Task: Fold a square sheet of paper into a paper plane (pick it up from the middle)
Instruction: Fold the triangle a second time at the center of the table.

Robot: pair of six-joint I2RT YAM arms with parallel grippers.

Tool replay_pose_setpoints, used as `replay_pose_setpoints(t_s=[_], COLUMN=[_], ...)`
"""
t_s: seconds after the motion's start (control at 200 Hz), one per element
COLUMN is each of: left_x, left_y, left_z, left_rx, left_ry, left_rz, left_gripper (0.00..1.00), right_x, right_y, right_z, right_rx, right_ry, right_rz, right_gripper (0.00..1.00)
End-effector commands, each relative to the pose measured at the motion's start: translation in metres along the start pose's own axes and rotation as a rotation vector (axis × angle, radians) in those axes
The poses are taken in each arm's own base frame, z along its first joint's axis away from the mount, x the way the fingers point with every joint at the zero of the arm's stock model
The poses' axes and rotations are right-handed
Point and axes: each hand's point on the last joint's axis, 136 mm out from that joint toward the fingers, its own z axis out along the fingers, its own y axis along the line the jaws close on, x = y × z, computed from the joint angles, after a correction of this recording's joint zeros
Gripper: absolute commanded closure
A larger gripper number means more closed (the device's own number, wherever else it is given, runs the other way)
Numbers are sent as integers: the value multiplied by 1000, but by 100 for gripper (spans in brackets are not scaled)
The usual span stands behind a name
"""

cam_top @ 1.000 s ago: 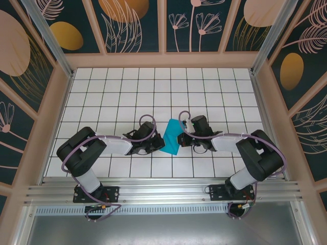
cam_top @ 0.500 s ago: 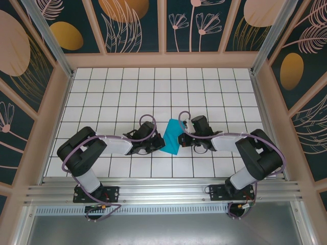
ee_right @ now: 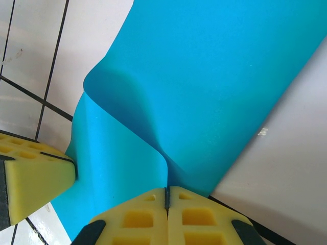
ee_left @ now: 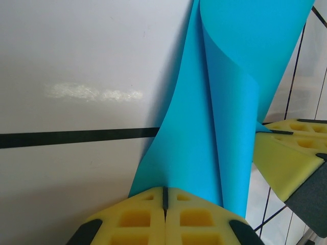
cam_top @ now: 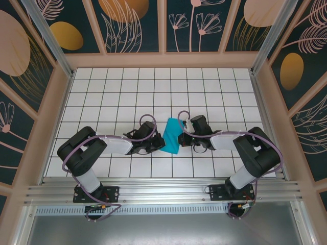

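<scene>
We find the square sheet of paper point(cam_top: 172, 136) near the middle of the table point(cam_top: 127, 87), slightly toward the near edge, caught between the two claws. In the overhead view the left claw point(cam_top: 159, 146) meets the sheet from 8 o'clock and the right claw point(cam_top: 182, 138) from 3 o'clock. The wrists of both arms cover the sheet's side edges there.

Left wrist view: the yellow pads point(ee_left: 135, 219) are pressed together with no gap, and the paper rises from the seam between them. We record this claw as closed, pinching the sheet. The paper curls over itself toward 1 o'clock and hides the tiles beyond it. A pad of the other claw sits at 4 o'clock, touching the sheet's edge.

Right wrist view: the pads likewise meet along one seam with the paper nipped in it. This claw is also closed on the sheet. The paper bulges in a soft roll at 10 o'clock and is not flat. A pad of the opposite claw stands at 8 o'clock against the sheet.

Surroundings: white tiles with black grid lines point(cam_top: 171, 97), bare around the sheet. Purple cables point(cam_top: 147, 119) loop over each wrist, close beside the paper. Painted walls point(cam_top: 133, 25) enclose the far side and both flanks, and a metal rail point(cam_top: 163, 191) carries the arm bases at 6 o'clock
</scene>
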Motion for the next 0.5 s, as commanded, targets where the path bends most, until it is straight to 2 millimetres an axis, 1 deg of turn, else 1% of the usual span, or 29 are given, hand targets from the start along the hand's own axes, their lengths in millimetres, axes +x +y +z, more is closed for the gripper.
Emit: replay_pose_setpoints(t_s=[0.0,0.12,0.265,0.495], left_x=[9,8,8,8], left_y=[24,26,25,25], left_z=[7,7,6,5], left_rx=[-92,-97,-96,-95], left_ry=[29,26,23,23], left_rz=[4,3,3,4], left_gripper=[92,92,92,92], right_x=[-7,-14,-17,-14], right_y=[0,7,14,8], right_z=[-3,-10,-13,-4], right_rx=[10,-1,-28,-16], right_ry=[-11,-32,-41,-15], right_rz=[-21,-39,-52,-51], right_gripper=[100,100,100,100])
